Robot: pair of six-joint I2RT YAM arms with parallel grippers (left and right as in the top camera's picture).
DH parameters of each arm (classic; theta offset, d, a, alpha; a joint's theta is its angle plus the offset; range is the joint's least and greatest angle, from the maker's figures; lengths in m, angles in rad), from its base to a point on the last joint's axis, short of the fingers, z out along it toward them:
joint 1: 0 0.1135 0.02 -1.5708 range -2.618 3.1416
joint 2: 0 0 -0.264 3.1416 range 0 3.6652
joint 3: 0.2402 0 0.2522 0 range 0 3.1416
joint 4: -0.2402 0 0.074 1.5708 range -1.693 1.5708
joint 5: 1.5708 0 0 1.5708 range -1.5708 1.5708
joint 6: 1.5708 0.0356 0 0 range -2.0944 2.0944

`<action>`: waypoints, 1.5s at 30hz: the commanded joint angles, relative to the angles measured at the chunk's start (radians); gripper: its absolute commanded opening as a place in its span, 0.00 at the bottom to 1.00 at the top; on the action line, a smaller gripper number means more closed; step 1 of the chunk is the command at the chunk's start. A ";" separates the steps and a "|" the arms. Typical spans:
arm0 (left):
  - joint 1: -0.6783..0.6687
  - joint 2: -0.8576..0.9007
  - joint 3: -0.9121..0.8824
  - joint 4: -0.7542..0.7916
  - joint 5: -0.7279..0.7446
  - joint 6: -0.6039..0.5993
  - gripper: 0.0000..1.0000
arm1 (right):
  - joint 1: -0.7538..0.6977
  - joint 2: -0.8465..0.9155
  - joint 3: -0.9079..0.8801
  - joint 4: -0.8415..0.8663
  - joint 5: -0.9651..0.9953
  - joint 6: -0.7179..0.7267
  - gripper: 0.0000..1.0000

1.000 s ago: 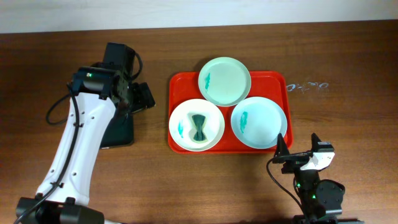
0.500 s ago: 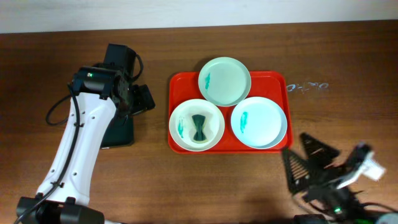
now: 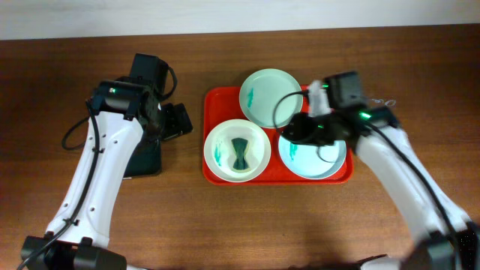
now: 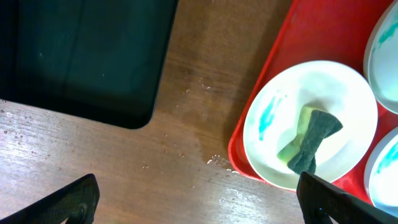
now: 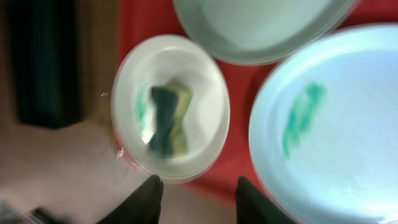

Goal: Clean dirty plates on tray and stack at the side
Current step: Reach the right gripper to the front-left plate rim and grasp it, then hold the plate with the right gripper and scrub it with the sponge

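Right gripper [image 5: 198,200], jaws spread and empty, has swung from five o'clock to above the tray [image 3: 214,101], so sponge [image 3: 239,154] pickup looks next.

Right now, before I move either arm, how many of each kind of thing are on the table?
Plates: 3 (mint plate, white plate, light blue plate)
Red tray: 1
Black tray: 1
Sponge: 1
Total: 6
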 commanded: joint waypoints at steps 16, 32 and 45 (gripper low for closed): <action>-0.003 0.002 -0.001 0.024 0.005 0.013 1.00 | 0.098 0.352 -0.009 0.194 0.107 -0.104 0.41; -0.145 0.029 -0.245 0.328 0.238 0.089 0.59 | 0.096 0.372 -0.009 0.167 0.128 -0.100 0.25; -0.308 0.272 -0.296 0.557 0.259 0.092 0.55 | 0.096 0.372 -0.009 0.167 0.124 -0.100 0.15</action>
